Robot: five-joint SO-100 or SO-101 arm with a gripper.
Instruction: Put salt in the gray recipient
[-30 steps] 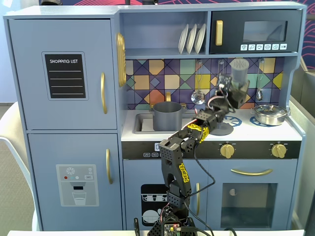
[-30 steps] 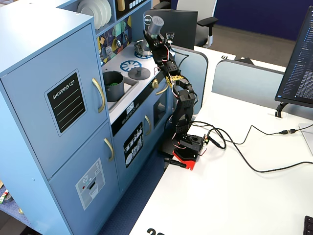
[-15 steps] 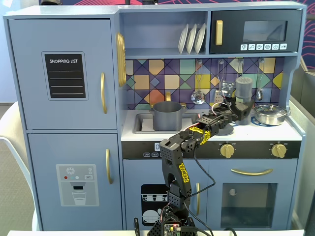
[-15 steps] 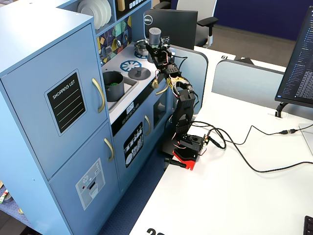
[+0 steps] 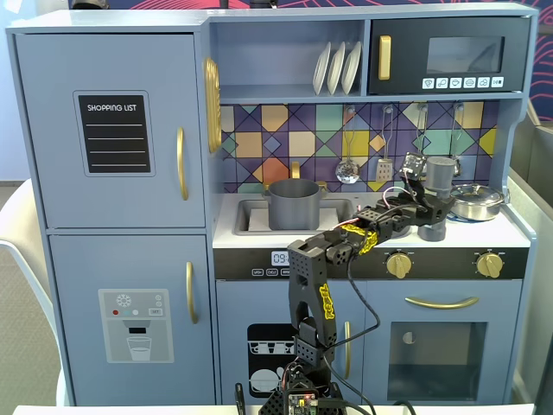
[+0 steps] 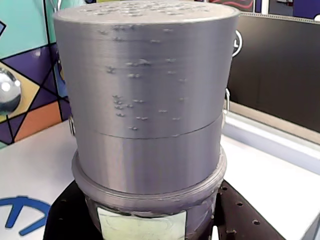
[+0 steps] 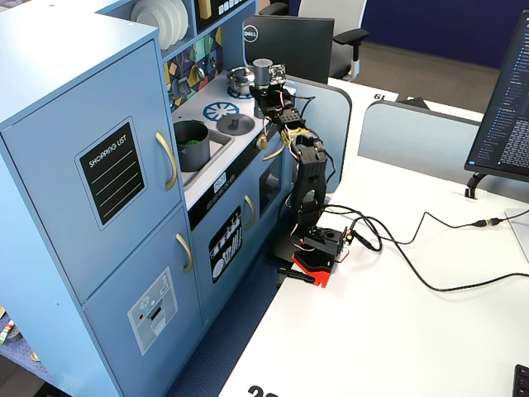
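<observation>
The salt is a slim gray cylinder that stands upright at the right end of the toy kitchen's counter, well to the right of the sink. My gripper is shut on its lower part. In the wrist view the salt fills the frame, with a pale green label low on it and the black jaws of the gripper on either side. Whether its base touches the counter cannot be told. The gray recipient stands in the sink at the left and shows something green inside. In the side fixed view the gripper holds the salt.
A shiny steel pan sits just right of the salt on a blue burner. A flat gray lid lies on the counter between sink and arm. Ladles hang on the tiled backsplash. The microwave shelf overhangs the stove.
The arm has brought the salt down from up by the backsplash and moved it to the right, low by the steel pan. The grip has stayed shut on it.
</observation>
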